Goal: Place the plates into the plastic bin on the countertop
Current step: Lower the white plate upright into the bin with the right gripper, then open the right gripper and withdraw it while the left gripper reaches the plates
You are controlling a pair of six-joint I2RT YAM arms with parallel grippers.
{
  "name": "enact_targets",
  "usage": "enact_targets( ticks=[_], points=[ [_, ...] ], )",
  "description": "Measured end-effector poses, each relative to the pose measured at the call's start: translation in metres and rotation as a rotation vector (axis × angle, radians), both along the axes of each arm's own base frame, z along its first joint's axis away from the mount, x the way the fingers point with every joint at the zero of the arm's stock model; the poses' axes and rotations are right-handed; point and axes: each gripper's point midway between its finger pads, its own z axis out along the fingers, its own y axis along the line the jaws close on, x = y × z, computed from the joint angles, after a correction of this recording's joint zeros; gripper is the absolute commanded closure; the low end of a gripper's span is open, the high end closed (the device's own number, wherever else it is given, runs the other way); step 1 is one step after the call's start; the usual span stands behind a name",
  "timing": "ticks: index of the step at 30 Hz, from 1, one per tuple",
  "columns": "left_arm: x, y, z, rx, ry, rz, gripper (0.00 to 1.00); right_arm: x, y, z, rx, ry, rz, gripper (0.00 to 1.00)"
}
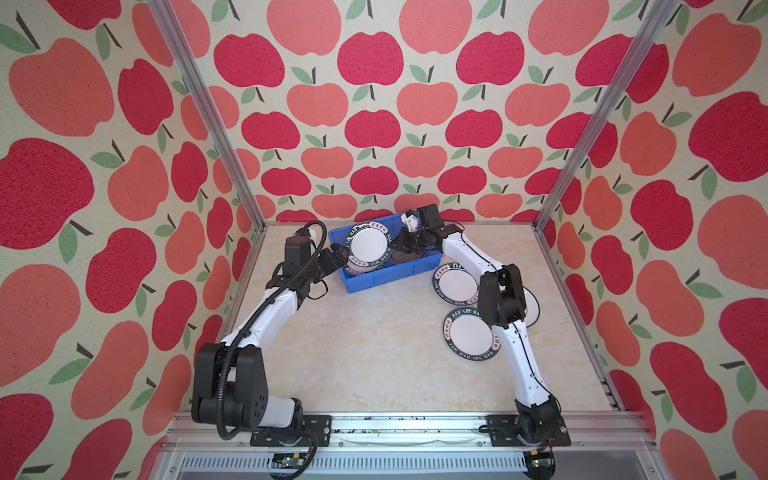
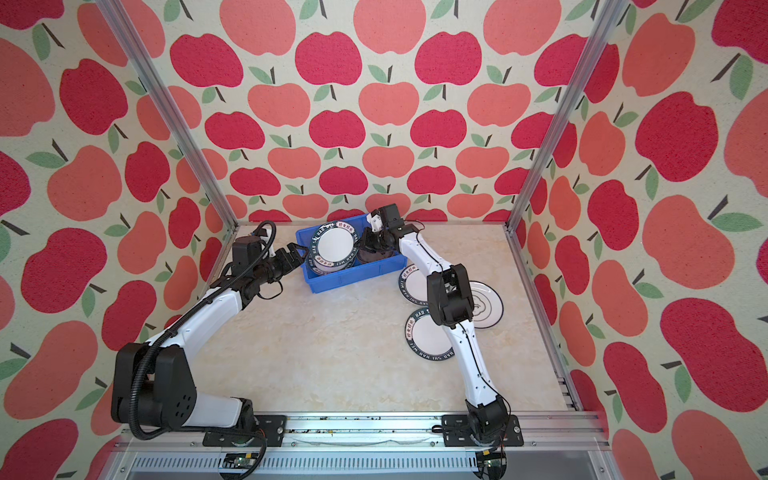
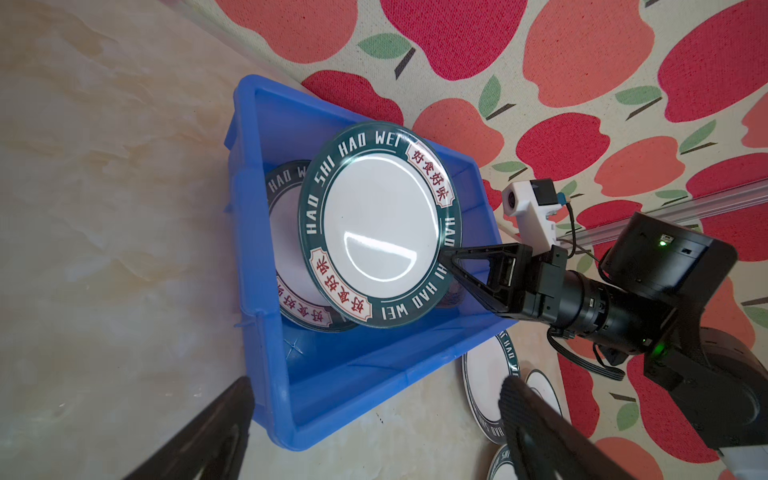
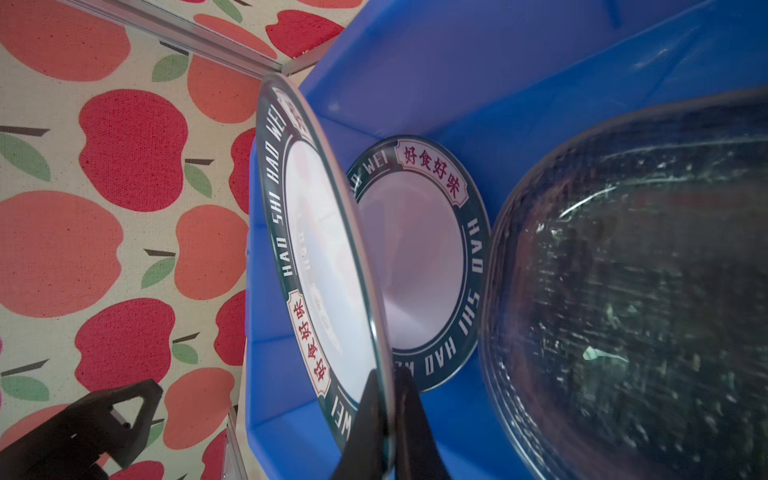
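Beige marbled worktop (image 1: pixel 374 353), apple-print walls (image 1: pixel 374 83). At back, blue bin (image 1: pixel 386 277); right end effector (image 3: pixel 448 258) pinches a tilted plate (image 3: pixel 374 224) inside it. Spread left end effector (image 1: pixel 338 254) beside bin. On worktop's right side, loose plates (image 1: pixel 455 284).

2 arms of white shells and black joint housings, left arm (image 1: pixel 270 316), right arm (image 1: pixel 521 365), black corrugated cable conduit (image 1: pixel 224 432), black triangular-framed gripper fingers (image 3: pixel 484 251), white wrist camera (image 3: pixel 525 203), green indicator light (image 3: pixel 663 242), black screwed base plates (image 1: pixel 498 428)
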Motion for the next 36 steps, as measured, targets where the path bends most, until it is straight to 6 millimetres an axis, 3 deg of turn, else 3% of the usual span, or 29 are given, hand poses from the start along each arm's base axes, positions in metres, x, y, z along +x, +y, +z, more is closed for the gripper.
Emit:
enact_targets(
  ticks=[8,23,24,27,30,36],
  points=[
    [0.007,-0.004,-0.027,-0.009,0.053,-0.020,0.06,0.021,0.017,-0.011,0.047,0.009,-0.014,1.00],
    [0.014,0.004,-0.037,-0.023,0.066,-0.012,0.07,-0.010,0.029,-0.047,-0.024,0.119,0.022,1.00],
    [0.014,0.004,-0.037,-0.024,0.066,-0.014,0.07,-0.010,0.029,-0.046,-0.025,0.119,0.022,0.98],
    [0.014,0.003,-0.039,-0.028,0.070,-0.019,0.07,-0.012,0.029,-0.044,-0.028,0.126,0.024,0.76],
    [0.015,0.002,-0.040,-0.033,0.071,-0.024,0.07,-0.012,0.032,-0.037,-0.024,0.107,0.031,0.62],
    [0.015,0.000,-0.038,-0.041,0.061,-0.034,0.07,-0.015,0.037,-0.029,-0.028,0.085,0.041,0.58]
  ],
)
